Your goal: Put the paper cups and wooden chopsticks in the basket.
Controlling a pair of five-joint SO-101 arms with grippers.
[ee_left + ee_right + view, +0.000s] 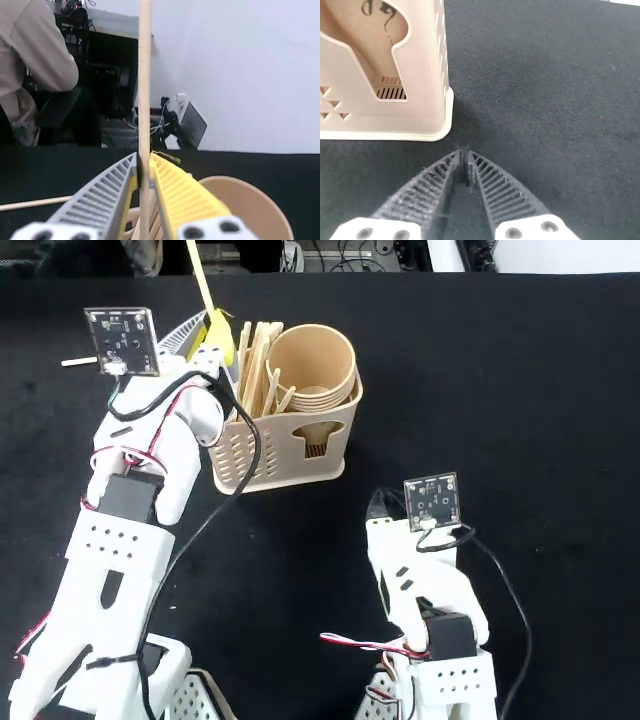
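At the far middle of the worktop [520,390] the basket [290,455] stands well filled. The cups [315,360] sit nested in one compartment, and a bundle of chopsticks [258,365] leans in the one beside them. By my reckoning the job is nearly done, with two pieces left.

One chopstick [145,75] is in the left tool [144,169], upright at the basket's corner by the bundle. Its lower end runs down toward the other sticks, though I cannot tell whether it touches them or has passed the rim. A last stick [76,362] lies flat on the worktop, beyond the left arm and close to the basket. It looks like the piece to fetch once the gripped one is let go.

The left tool is nipped narrow, both fingers [175,195] pressed against the chopstick's sides. It grips the stick low down, so most of its length stands up above them.

The right tool [465,167] is closed, its tips met with nothing between them. It hangs low over bare worktop just beside the basket's near corner, not touching it, and it carries nothing.
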